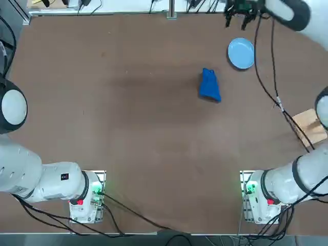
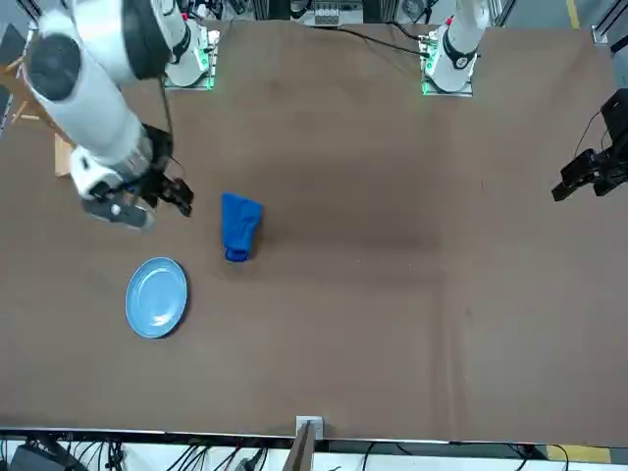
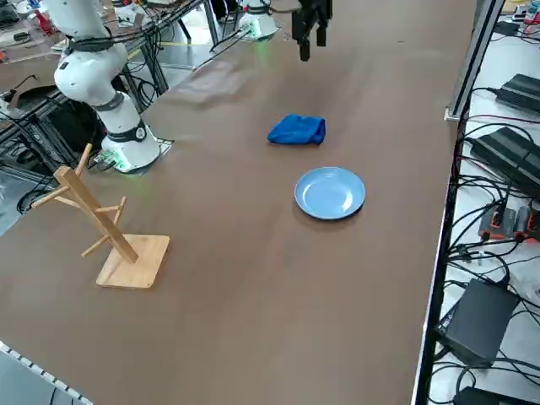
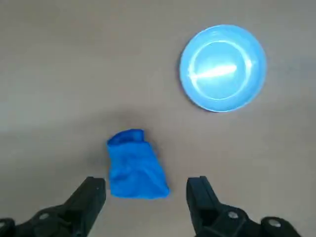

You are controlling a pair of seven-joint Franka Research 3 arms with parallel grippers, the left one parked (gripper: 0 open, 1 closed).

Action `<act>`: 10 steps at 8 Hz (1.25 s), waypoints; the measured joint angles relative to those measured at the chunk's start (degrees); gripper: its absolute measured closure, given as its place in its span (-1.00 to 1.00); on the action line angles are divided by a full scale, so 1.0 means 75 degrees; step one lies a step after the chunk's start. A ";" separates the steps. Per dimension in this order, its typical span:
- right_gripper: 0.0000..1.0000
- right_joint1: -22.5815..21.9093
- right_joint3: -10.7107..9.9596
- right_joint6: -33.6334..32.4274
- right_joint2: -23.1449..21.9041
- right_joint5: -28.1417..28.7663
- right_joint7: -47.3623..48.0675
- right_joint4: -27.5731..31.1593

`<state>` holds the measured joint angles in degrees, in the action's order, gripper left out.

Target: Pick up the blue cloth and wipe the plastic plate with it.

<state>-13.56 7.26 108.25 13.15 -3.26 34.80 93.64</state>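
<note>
The blue cloth (image 1: 209,85) lies bunched on the brown table near its middle, also seen as the cloth (image 2: 238,227) (image 3: 297,130) (image 4: 135,167). The plastic plate (image 1: 241,53), round and light blue, rests flat a short way beyond the cloth toward the far right; it appears as the plate (image 2: 156,296) (image 3: 330,192) (image 4: 222,67). My right gripper (image 1: 237,20) (image 2: 180,196) (image 3: 311,40) (image 4: 145,190) hangs high above the table, looking down on the cloth and plate. Its fingers (image 4: 94,195) stand wide open with nothing between them, touching neither object.
A wooden peg stand (image 3: 110,232) (image 1: 310,125) sits on the table near the right edge, close to my right arm's base (image 1: 259,197). Black cables (image 1: 266,77) hang from the arm over the table's right side.
</note>
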 joint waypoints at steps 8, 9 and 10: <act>-1.00 -0.0474 -0.0027 0.4225 0.0861 -0.0003 0.1607 0.2816; -1.00 -0.0619 -0.0021 0.4462 0.0883 -0.0003 0.1776 0.3170; -1.00 -0.0807 -0.0015 0.4577 0.0883 -0.0003 0.1967 0.3393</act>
<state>-19.62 7.15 142.57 19.77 -3.28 49.55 119.08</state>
